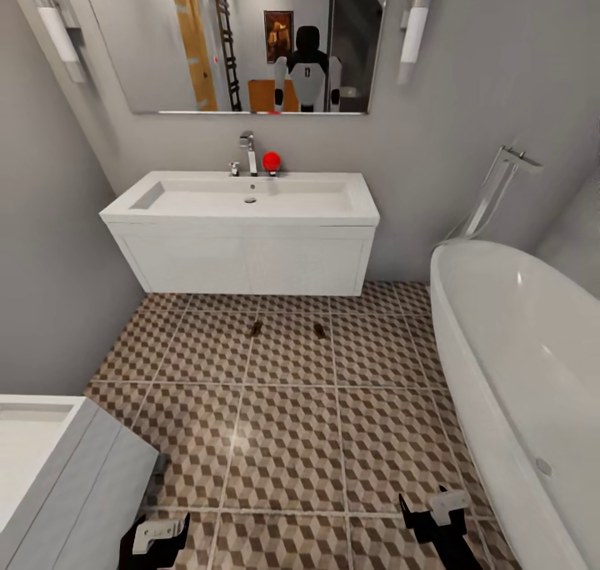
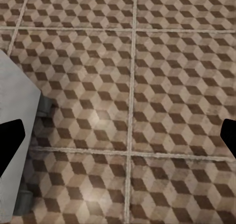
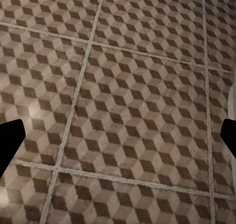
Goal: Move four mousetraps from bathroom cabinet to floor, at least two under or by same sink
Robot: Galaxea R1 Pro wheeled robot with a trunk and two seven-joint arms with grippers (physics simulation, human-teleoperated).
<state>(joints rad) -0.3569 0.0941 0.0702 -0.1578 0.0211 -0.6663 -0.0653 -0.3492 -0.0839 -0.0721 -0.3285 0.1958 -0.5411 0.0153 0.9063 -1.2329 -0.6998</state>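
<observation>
Two small brown mousetraps (image 1: 256, 329) (image 1: 319, 330) lie on the cube-patterned bathroom floor (image 1: 292, 437), just in front of the white wall-hung sink (image 1: 242, 220) and a little apart from each other. My left gripper (image 1: 158, 537) (image 2: 118, 140) hangs low over the tiles at the near left. It is open, its dark fingertips (image 2: 10, 145) spread wide with nothing between them. My right gripper (image 1: 433, 516) (image 3: 118, 140) is at the near right, also open and empty above the floor. The cabinet is in view.
A white oval bathtub (image 1: 517, 370) runs along the right side. The corner of a second white boxy unit (image 1: 50, 462) (image 2: 14, 111) juts in at the near left, close to my left gripper. A tap (image 1: 247, 149) and a red ball (image 1: 271, 162) sit on the sink's back edge under a mirror.
</observation>
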